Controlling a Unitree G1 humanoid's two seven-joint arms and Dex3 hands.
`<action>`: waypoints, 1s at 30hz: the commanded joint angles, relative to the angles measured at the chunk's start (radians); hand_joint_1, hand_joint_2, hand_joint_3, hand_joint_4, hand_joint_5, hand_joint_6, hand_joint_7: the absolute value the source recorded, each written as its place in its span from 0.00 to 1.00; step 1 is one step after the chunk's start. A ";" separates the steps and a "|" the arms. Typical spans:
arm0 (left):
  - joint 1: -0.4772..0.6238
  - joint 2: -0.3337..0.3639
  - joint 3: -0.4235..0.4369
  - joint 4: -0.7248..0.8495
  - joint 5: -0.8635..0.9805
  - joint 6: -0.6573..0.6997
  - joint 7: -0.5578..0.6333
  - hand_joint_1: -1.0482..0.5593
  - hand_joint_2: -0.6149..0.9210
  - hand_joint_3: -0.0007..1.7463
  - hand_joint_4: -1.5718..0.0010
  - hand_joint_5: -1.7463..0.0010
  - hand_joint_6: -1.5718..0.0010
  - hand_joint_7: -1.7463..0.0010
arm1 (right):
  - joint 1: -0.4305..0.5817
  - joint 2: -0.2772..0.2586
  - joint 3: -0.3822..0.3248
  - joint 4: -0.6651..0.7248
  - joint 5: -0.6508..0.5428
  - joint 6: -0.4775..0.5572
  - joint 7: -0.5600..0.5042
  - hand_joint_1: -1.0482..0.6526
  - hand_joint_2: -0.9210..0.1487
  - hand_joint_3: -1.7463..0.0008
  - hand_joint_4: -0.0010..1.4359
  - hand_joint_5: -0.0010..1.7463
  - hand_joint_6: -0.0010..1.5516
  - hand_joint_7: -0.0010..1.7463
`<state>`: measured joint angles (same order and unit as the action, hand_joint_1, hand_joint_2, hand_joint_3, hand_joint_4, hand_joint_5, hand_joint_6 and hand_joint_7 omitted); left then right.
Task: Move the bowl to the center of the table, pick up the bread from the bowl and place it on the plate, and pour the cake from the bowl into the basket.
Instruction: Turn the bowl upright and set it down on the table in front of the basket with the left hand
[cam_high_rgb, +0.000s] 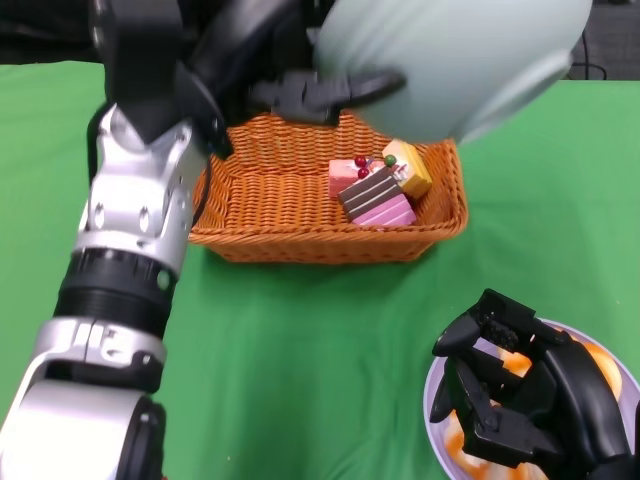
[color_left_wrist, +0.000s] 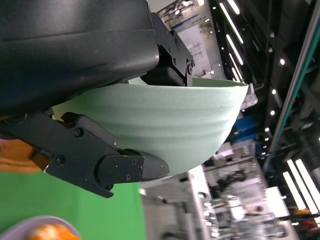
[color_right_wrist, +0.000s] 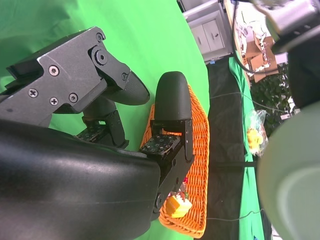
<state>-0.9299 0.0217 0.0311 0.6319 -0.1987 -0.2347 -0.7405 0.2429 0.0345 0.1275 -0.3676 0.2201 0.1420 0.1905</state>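
Head view looks down; both close wrist views share its basket (cam_high_rgb: 330, 215).

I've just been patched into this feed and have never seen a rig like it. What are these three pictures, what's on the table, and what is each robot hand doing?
This is a humanoid robot with two silver forearms ending in black, three-fingered hands. The head view looks down at a green table. The other two pictures come from cameras at each wrist, turned sideways.

The left robot hand grips a pale green bowl, tipped over a wicker basket. Cake pieces already lie in the basket.

The right robot hand rests low over a pale plate with orange-coloured food on it, probably the bread. Whether it holds anything I cannot tell.

The left wrist view shows the bowl close up; the right wrist view shows the basket's end.
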 joint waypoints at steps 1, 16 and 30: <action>0.083 0.087 -0.033 0.032 0.129 -0.424 0.016 0.48 0.89 0.43 0.52 0.00 0.58 0.14 | 0.000 -0.010 -0.016 0.007 0.016 -0.014 0.008 0.57 0.36 0.30 0.50 0.98 0.42 0.85; 0.196 0.217 0.060 0.290 0.528 -1.313 0.230 0.48 0.95 0.23 0.55 0.00 0.49 0.32 | -0.002 -0.012 -0.034 0.005 0.065 0.015 0.030 0.57 0.36 0.31 0.51 0.96 0.42 0.83; 0.403 0.353 0.118 0.265 0.920 -1.380 0.684 0.50 0.96 0.14 0.52 0.00 0.52 0.23 | -0.008 -0.022 -0.051 0.002 0.073 0.024 0.044 0.57 0.32 0.34 0.50 0.97 0.41 0.82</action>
<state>-0.5352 0.3338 0.1444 0.9189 0.6954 -1.6072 -0.1214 0.2368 0.0248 0.0866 -0.3663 0.2799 0.1636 0.2303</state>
